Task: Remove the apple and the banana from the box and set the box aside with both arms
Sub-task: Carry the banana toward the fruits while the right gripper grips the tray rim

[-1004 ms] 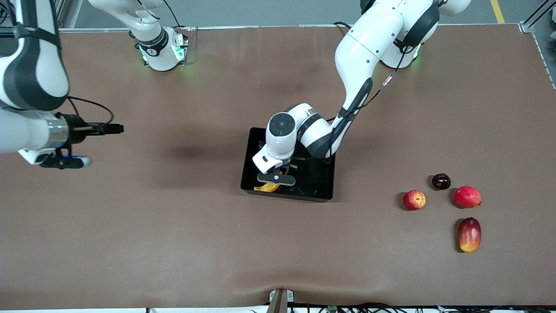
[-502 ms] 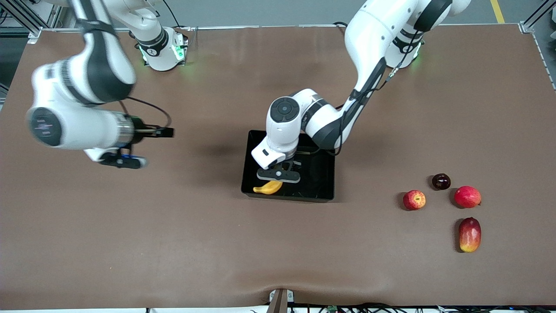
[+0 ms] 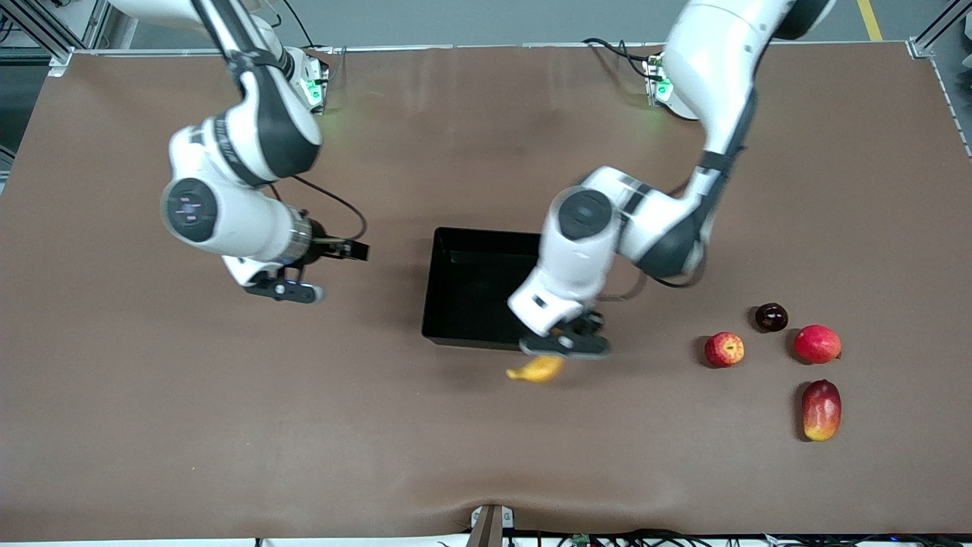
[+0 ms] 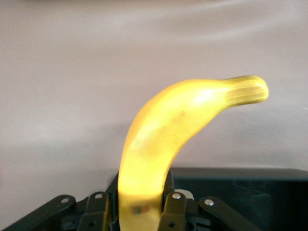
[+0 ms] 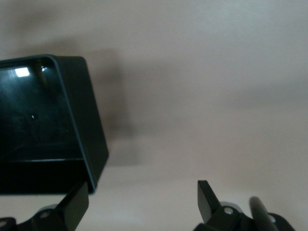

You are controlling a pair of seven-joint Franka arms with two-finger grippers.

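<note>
The yellow banana point(image 3: 538, 370) point(image 4: 168, 139) hangs in the air, and my left gripper point(image 3: 566, 346) point(image 4: 139, 204) is shut on it. They are over the bare table, just outside the wall of the black box point(image 3: 463, 292) point(image 4: 240, 190) point(image 5: 72, 110) that faces the front camera. Nothing lies in the box. My right gripper point(image 3: 285, 291) point(image 5: 142, 192) is open with nothing between its fingers. It hovers over the table beside the box, toward the right arm's end. The red apple point(image 3: 724, 349) lies on the table toward the left arm's end.
Near the apple lie a dark plum point(image 3: 771, 317), a second round red fruit point(image 3: 817, 343) and a red-yellow mango point(image 3: 821, 410). The brown table cloth point(image 3: 228, 425) covers the whole table.
My left gripper has lifted the banana out of the box and carried it over the box's near wall. The right arm has swung in toward the box.
</note>
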